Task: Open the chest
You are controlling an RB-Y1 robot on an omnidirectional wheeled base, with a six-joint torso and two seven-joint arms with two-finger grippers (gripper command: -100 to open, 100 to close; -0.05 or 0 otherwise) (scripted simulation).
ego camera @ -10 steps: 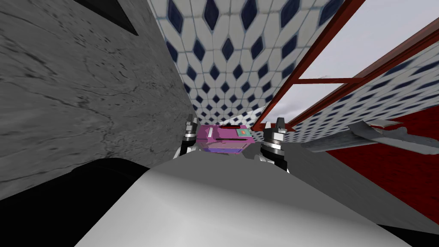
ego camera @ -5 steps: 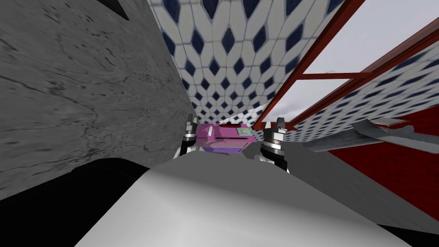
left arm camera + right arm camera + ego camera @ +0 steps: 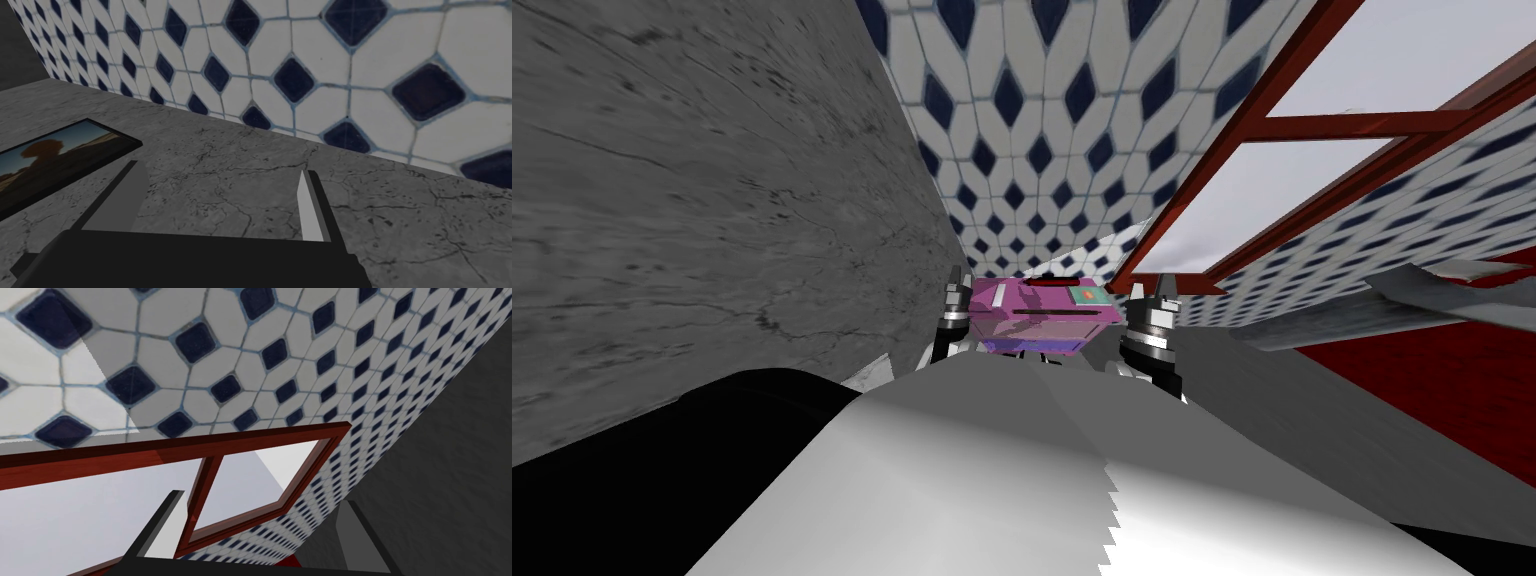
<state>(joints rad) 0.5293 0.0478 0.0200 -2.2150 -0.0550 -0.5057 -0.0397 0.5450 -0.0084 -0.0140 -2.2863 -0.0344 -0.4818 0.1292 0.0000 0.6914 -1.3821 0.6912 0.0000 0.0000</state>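
Tiled walls [image 3: 1042,150] back a pink boxy chest [image 3: 1042,318] at 12 o'clock; likely rigid, so grip the lid's lip. Both gape, left hand [image 3: 955,285] and right hand [image 3: 1157,290].

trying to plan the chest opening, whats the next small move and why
Probably lower and tilt the right end effector toward the top of the pink chest. The chest sits just ahead, between the two arms. The right and the left end effector are both open, point upward away from the chest, and hold nothing.
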